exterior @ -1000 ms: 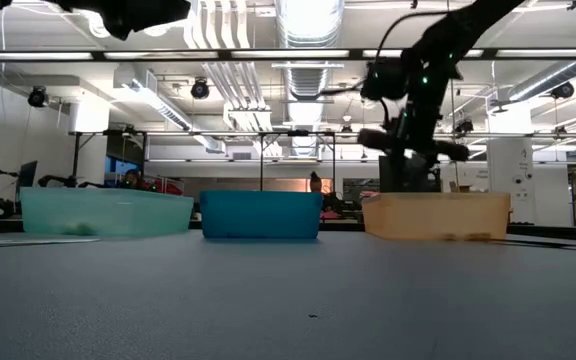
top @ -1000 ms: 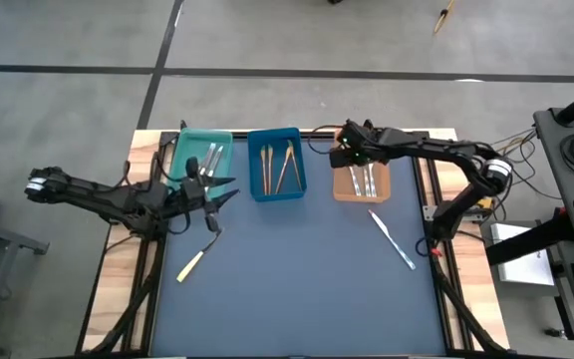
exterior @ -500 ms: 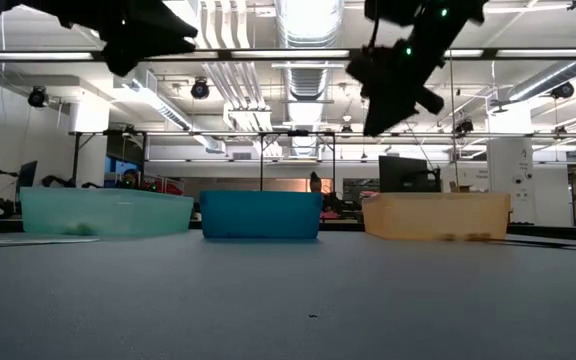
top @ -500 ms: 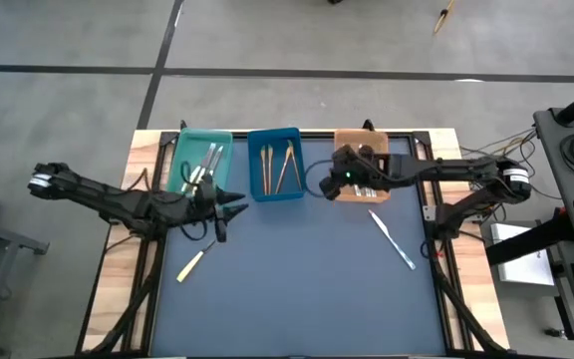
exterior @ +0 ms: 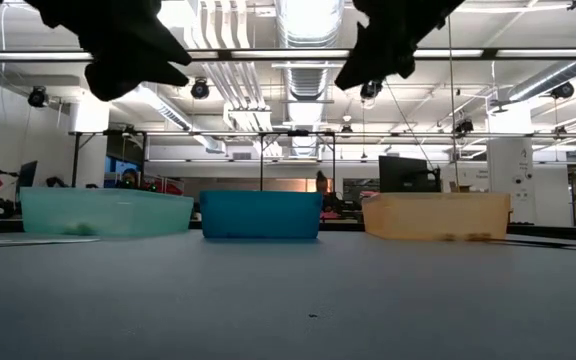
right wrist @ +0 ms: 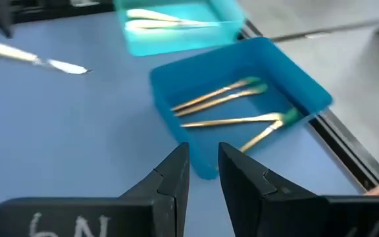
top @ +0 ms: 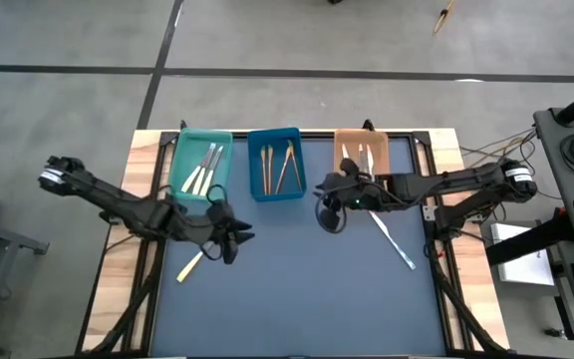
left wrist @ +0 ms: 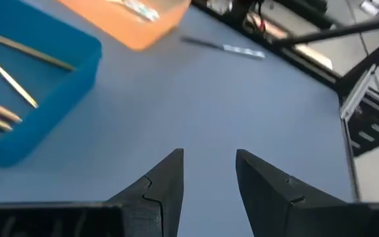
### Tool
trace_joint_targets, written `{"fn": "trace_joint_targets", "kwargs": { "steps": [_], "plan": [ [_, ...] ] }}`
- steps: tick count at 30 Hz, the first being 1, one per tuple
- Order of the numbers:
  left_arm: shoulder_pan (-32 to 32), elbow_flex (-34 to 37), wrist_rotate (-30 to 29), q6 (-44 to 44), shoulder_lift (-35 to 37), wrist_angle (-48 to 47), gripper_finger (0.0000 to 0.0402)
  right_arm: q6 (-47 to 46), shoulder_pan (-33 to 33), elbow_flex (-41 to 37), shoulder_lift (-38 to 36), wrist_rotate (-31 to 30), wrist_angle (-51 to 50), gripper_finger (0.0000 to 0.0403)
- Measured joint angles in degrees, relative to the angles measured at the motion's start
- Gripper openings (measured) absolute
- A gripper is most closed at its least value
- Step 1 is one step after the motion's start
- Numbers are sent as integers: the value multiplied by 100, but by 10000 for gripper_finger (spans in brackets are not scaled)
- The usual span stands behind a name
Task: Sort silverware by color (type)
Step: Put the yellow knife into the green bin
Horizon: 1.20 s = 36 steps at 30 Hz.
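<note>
Two hands gape empty — left hand (top: 229, 239) beside cream-handled knife (top: 190, 265), right hand (top: 329, 189) near silver knife (top: 393, 239).

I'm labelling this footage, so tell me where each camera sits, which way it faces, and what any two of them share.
High view: above the table, looking straight down; both arms, left gripper, right gripper.
Low view: at table-top height, looking level at the three trays; both arms enter from above.
Left wrist view: on the left arm, past its open gripper toward the orange plastic tray.
Right wrist view: on the right arm, past its gripper.
Shared: both wrist views show the blue plastic tray with tan wooden silverware.
</note>
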<state>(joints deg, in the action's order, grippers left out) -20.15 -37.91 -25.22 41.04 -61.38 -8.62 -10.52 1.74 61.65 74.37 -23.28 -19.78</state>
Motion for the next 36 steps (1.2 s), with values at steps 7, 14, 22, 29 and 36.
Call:
{"fn": "trace_joint_targets", "kwargs": {
  "steps": [7,14,22,29,36],
  "plan": [
    [-248,-805,85,771,-603,-1476,121,651,247,-15,0,654,408,73],
    [-514,-1561,436,2034,-1420,-3350,121,1302,408,-44,-2,953,725,72],
    [-598,-1911,1588,2280,-2244,-4103,121,1922,415,-162,-2,1811,1196,72],
    [-598,-1936,2331,2637,-2479,-4782,121,2275,415,-185,-129,1894,1302,72],
    [-598,-1934,2473,2841,-2369,-5801,121,2357,411,-554,-582,1899,1291,72]
  ]
}}
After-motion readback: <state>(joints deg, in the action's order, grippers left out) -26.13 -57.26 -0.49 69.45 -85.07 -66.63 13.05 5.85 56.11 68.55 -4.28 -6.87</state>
